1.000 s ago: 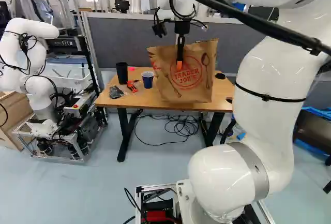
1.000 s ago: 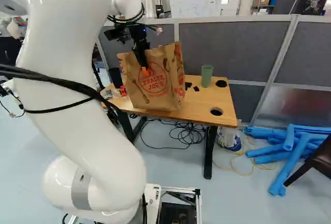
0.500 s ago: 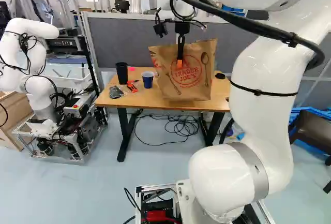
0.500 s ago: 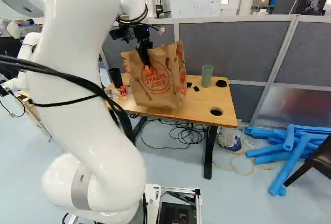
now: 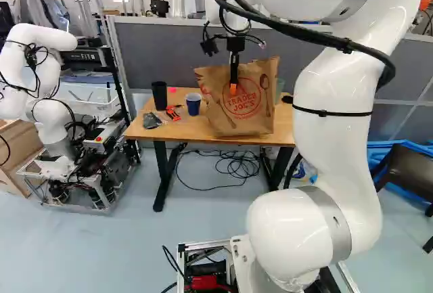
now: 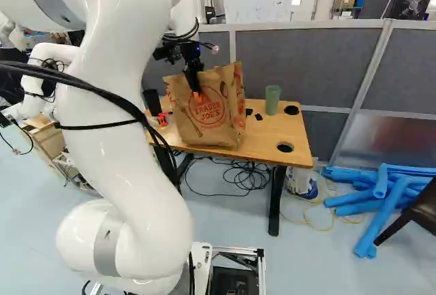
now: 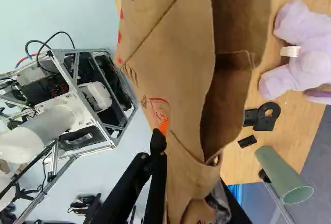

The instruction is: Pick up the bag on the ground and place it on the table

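My gripper [image 5: 233, 88] is at the near face of the brown paper bag [image 5: 247, 111] in the left base view. In the wrist view the gripper [image 7: 166, 132] is shut on the bag [image 7: 176, 74] near its folded rim, one orange-tipped finger outside and the other hidden by the paper. The bag hangs or stands upright, slightly tilted, over the middle of the wooden table [image 6: 272, 130]; whether its bottom fully rests on the top I cannot tell.
On the table stand a black cup [image 5: 160, 95], a blue cup [image 5: 193, 104] and a green cup [image 6: 272, 99]; a lavender plush toy [image 7: 305, 53] lies beyond the bag. Another robot [image 5: 51, 97] stands left. Grey partitions [image 6: 300, 60] rise behind.
The upper arm has swung leftward in the left base view and rightward in the right one. The bag, still held, has turned and shifted slightly with the gripper over the table. The base has not moved.
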You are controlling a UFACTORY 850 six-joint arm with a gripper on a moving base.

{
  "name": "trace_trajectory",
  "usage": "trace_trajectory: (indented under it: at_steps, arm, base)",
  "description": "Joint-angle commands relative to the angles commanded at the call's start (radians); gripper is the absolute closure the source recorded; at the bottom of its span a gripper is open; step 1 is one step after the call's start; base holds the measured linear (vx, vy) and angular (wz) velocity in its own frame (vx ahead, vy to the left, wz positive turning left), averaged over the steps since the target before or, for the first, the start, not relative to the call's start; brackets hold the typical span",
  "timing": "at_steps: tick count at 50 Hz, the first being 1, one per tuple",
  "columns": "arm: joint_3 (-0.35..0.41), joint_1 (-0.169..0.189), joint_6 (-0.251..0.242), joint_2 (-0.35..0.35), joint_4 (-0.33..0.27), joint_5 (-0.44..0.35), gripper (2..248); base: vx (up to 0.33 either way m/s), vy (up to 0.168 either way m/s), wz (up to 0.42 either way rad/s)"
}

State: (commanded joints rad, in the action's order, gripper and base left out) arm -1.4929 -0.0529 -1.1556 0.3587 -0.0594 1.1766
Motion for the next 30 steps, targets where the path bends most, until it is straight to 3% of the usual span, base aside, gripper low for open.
trace_trajectory:
  at_steps: [14,28,29,30]
  arm:
    - [-0.039,0.001,0.000,0.063,0.000,0.000,232]
    - [-0.046,0.001,0.000,0.072,0.000,0.000,231]
    - [-0.046,0.001,0.000,0.072,0.000,0.000,205]
    - [-0.046,0.001,0.000,0.072,0.000,0.000,205]
  base:
    - [0.000,0.000,0.000]
    - [0.000,0.000,0.000]
    - [0.000,0.000,0.000]
    - [0.000,0.000,0.000]
